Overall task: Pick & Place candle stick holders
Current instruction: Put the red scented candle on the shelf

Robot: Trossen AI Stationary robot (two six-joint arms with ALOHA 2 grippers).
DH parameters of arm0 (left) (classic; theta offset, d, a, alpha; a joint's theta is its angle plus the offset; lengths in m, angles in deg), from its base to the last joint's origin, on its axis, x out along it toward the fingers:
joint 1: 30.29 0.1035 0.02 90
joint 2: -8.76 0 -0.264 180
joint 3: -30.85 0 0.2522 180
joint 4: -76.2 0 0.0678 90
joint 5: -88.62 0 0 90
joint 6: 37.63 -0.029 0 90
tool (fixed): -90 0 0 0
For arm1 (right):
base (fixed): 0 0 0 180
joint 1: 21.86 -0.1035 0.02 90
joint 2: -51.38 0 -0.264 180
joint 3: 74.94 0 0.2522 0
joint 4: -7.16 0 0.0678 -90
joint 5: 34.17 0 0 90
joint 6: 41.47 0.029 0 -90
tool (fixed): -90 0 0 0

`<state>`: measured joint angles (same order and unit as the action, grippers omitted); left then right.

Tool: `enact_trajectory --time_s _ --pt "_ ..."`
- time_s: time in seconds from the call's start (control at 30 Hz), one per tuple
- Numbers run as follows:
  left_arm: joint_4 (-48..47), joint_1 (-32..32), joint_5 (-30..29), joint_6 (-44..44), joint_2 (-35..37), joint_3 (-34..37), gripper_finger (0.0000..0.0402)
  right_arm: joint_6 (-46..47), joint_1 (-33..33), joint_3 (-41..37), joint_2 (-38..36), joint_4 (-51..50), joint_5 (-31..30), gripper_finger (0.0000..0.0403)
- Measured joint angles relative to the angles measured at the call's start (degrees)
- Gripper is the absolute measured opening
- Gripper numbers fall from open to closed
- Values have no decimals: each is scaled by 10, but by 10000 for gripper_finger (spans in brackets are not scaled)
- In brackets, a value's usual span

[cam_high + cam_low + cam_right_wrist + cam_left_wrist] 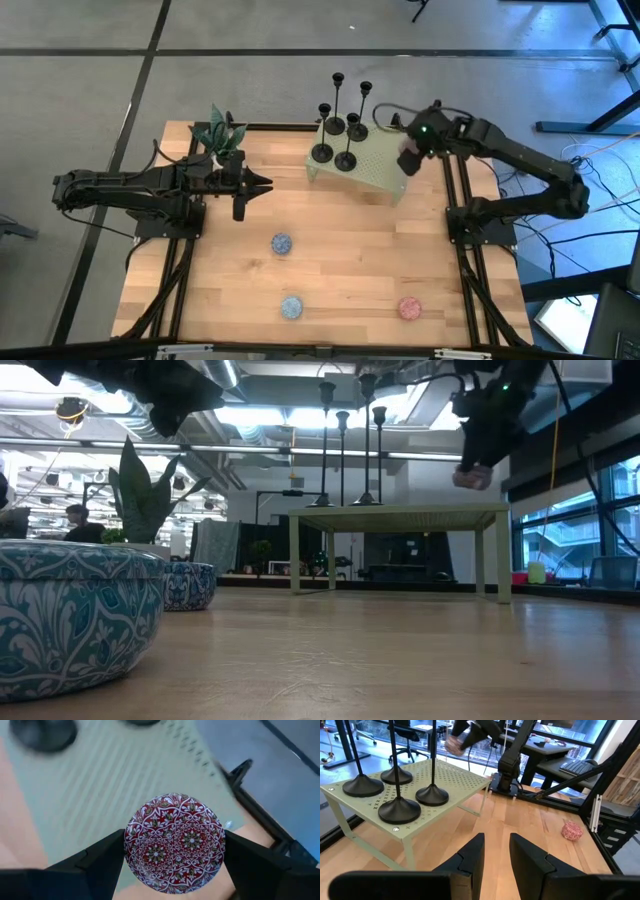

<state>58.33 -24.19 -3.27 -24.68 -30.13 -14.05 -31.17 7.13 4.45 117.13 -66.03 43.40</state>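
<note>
Right tool, upper right of the high view, clamps a red patterned tin above the pale green stand. Four candle stick holders stand there, upper centre. Left tool, centre left, hangs narrowly parted, empty. Judged step: carrying the tin; next, set it down clear of the holders.

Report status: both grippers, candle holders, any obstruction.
Right gripper shut on red patterned tin, above pale green stand. Left gripper empty, waiting. Four candle stick holders upright on stand.
</note>
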Motion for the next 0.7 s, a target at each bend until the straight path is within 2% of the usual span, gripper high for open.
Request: enact_trajectory --time_s 0.3,0.43,0.7 --pt "-2 0 0 0 0 0 86 198 64 0 31 25 4 310" --pt "-4 0 0 0 0 0 86 214 66 0 57 53 4 310" --pt "-5 0 0 -1 0 0 86 190 66 0 121 80 15 310"
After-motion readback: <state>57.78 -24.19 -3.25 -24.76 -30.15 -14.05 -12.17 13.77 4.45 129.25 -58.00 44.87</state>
